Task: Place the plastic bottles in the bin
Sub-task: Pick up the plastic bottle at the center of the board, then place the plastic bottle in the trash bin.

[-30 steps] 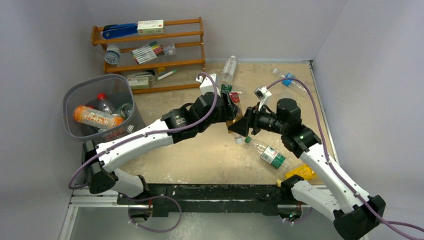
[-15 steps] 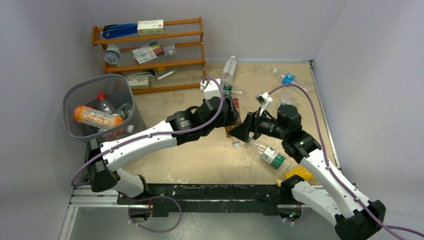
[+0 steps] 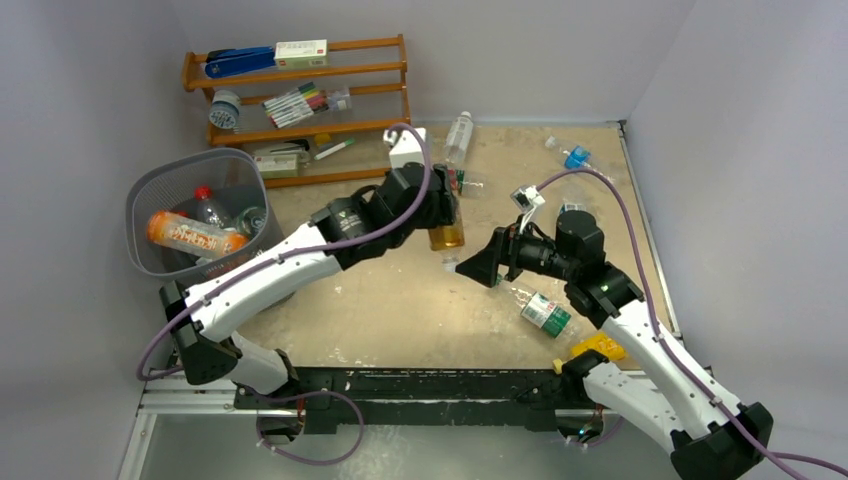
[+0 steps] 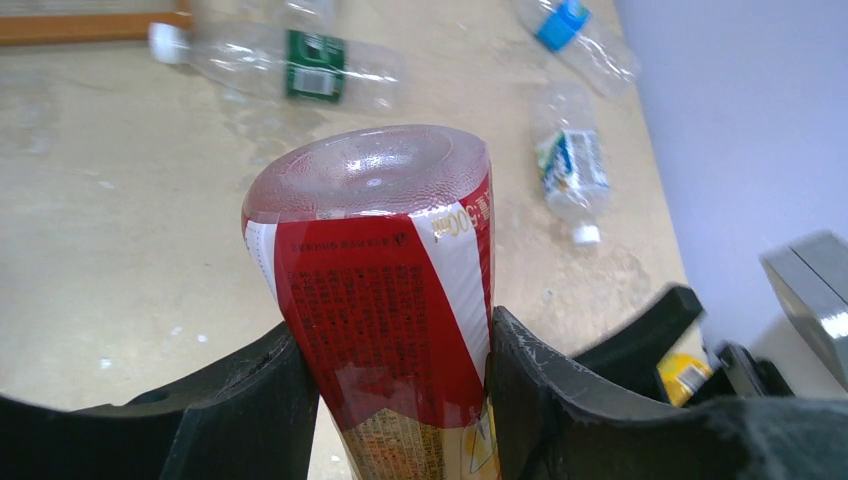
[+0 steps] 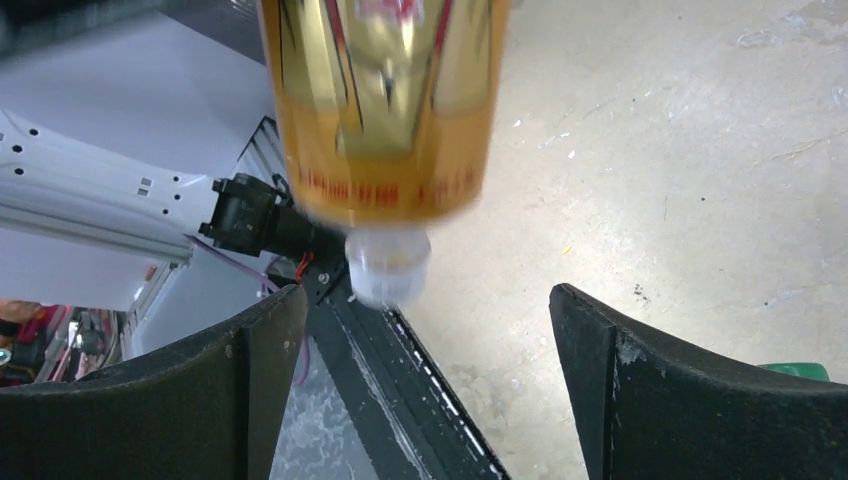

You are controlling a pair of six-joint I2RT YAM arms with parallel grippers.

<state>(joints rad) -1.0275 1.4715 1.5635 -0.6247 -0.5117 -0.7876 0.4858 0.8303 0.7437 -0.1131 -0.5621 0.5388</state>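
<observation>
Releasing: right claw (image 5: 425, 330) now spread | left claw (image 4: 395, 335) gripping amber bottle (image 4: 380, 240), lifted away

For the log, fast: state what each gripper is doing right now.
Left gripper: closed on the red-labelled bottle, cap pointing down.
Right gripper: open, holding nothing.

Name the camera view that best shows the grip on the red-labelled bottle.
Left wrist. There the left gripper clamps the red-labelled bottle by its label between both fingers. The top external view shows only its amber part below the wrist. The right wrist view shows its blurred cap end, untouched, before the open right gripper.
</observation>
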